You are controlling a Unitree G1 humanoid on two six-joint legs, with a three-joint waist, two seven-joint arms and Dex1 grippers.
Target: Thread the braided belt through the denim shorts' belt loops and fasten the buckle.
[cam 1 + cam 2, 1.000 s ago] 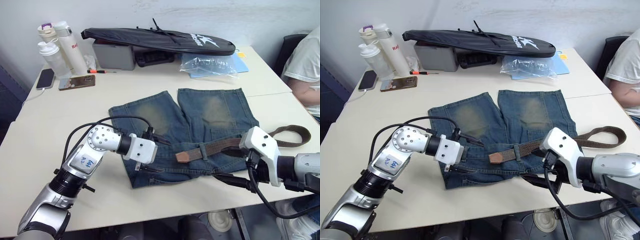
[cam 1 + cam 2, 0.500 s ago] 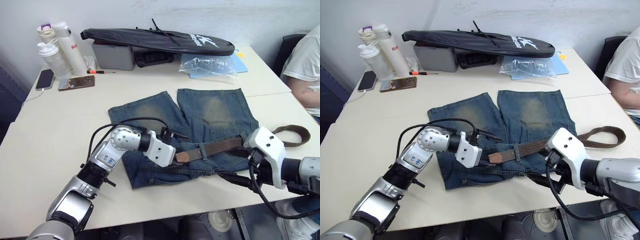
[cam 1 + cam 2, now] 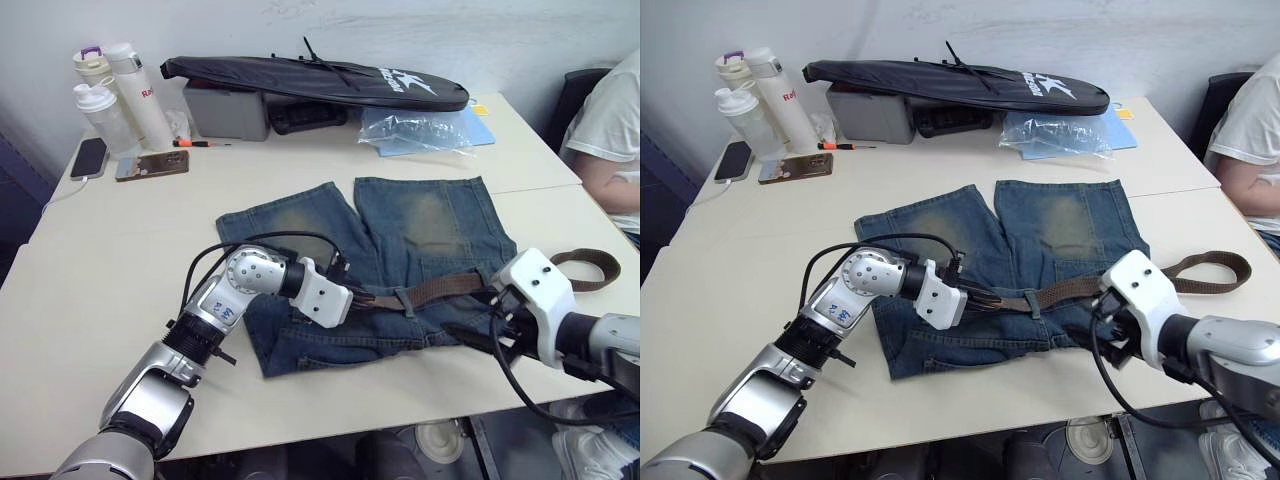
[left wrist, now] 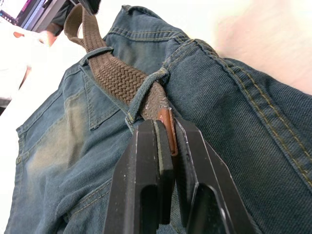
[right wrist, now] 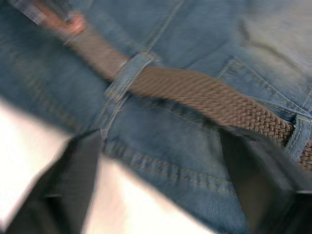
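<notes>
The denim shorts (image 3: 300, 225) lie flat mid-table, waistband toward me. The braided belt (image 3: 440, 287) runs along the waistband under a belt loop (image 3: 405, 300) and curls off the shorts at the right (image 3: 590, 268). My left gripper (image 3: 350, 297) is shut on the belt's tan leather tip (image 4: 166, 117), just past another belt loop (image 4: 148, 85). My right gripper (image 3: 482, 318) stands open at the waistband's right part, its fingers (image 5: 73, 185) on the near side of the belt (image 5: 204, 97), over the waistband's edge. The buckle is hidden.
Bottles (image 3: 110, 95), two phones (image 3: 88, 158), a grey box (image 3: 228, 110), a long black bag (image 3: 310, 80) and a plastic bag (image 3: 420, 128) line the table's far side. A person (image 3: 610, 130) sits at the right edge. The table's front edge (image 3: 330, 420) is close under both arms.
My left gripper swung right across the shorts to the belt's leather tip and shut on it. My right gripper shifted toward the belt and its jaws narrowed a little.
</notes>
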